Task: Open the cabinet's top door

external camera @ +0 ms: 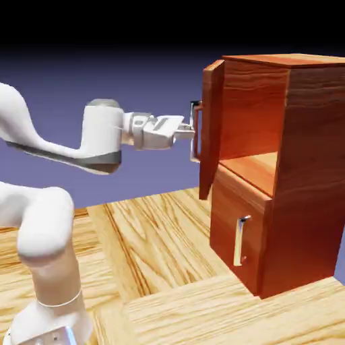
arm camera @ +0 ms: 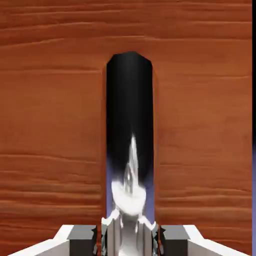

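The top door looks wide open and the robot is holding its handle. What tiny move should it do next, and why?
Probably keep pulling the handle back and round toward the exterior view's left. The gripper is shut on that silver bar, and the top door has swung wide open, so the shelf space behind shows plainly. More pull should widen the gap.

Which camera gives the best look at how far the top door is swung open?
The exterior view: the top door stands swung out from the cabinet, with the gripper shut on its handle. The hand view shows only the door's wood grain and the handle close up, not the opening.
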`<state>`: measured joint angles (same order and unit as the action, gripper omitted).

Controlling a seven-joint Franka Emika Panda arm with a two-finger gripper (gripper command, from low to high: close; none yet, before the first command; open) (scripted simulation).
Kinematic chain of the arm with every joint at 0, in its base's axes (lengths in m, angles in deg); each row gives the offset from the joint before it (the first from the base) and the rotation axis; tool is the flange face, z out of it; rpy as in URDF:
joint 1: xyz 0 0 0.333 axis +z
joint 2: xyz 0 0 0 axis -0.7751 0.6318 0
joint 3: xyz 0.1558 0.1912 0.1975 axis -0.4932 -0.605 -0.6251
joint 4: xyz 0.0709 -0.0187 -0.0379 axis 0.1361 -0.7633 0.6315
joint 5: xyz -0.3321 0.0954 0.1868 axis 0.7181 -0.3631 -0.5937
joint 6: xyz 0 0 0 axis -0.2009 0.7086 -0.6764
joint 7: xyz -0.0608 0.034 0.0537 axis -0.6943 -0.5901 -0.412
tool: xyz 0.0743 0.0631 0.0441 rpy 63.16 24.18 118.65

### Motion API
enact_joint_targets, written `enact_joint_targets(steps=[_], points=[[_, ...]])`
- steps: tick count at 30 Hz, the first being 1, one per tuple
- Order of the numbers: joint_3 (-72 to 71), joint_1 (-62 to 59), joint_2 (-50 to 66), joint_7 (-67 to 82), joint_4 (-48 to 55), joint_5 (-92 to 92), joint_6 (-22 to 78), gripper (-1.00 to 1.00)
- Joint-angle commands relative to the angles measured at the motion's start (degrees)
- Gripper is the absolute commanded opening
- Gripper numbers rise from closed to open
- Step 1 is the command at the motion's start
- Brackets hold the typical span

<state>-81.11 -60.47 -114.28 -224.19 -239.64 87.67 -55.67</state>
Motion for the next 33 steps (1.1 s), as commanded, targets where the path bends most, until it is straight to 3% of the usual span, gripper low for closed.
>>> enact_joint_targets(steps=[1, 14, 24, 32, 33], points=[[-1.3, 0.6, -0.2, 1.1, 0.1, -2.6, 2.1, -1.00], [-23.4, -0.3, 5.4, 7.3, 12.0, -29.6, 33.9, -1.00], [-42.8, -17.5, 11.2, 8.3, 31.7, -42.0, 57.4, -1.00], [-53.6, -32.2, 10.3, 10.4, 45.7, -47.7, 69.7, -1.00], [-53.6, -32.2, 10.3, 10.4, 45.7, -47.7, 69.7, 1.00]])
